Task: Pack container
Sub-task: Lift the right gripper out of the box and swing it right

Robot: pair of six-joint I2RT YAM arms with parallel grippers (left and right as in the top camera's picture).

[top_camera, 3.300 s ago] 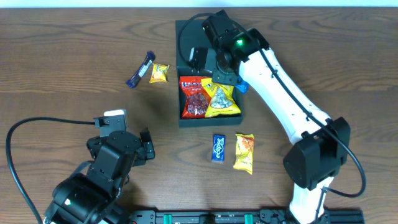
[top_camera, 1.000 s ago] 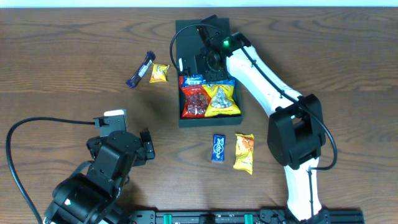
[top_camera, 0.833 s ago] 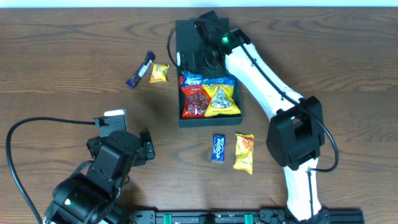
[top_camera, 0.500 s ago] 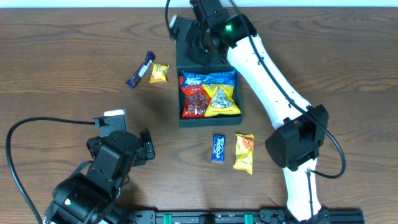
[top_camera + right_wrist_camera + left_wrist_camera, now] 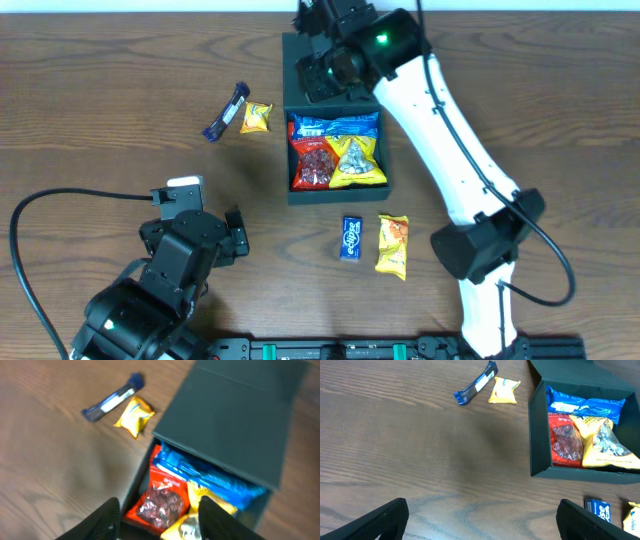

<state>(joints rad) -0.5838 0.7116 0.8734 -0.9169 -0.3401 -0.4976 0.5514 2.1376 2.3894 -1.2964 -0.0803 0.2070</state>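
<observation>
The container (image 5: 290, 192) is a dark teal box with its lid (image 5: 300, 48) folded open at the back. Inside lie a blue packet (image 5: 338, 126), a red packet (image 5: 312, 162) and a yellow packet (image 5: 356, 160). My right gripper (image 5: 325, 78) hangs above the lid, behind the packets. In the right wrist view it (image 5: 160, 522) is open with nothing between its fingers, and the red packet (image 5: 160, 502) and blue packet (image 5: 200, 472) lie below. My left gripper (image 5: 195, 228) rests at the near left, wide open (image 5: 485, 525) over bare wood.
A blue wrapped bar (image 5: 225, 112) and a small yellow packet (image 5: 256, 117) lie left of the box. A small blue packet (image 5: 350, 238) and an orange-yellow packet (image 5: 393, 245) lie in front of it. The right arm spans the table's right side.
My right gripper opened, left the blue packet in the back of the box, and rose back over the lid. The left arm has not moved.
</observation>
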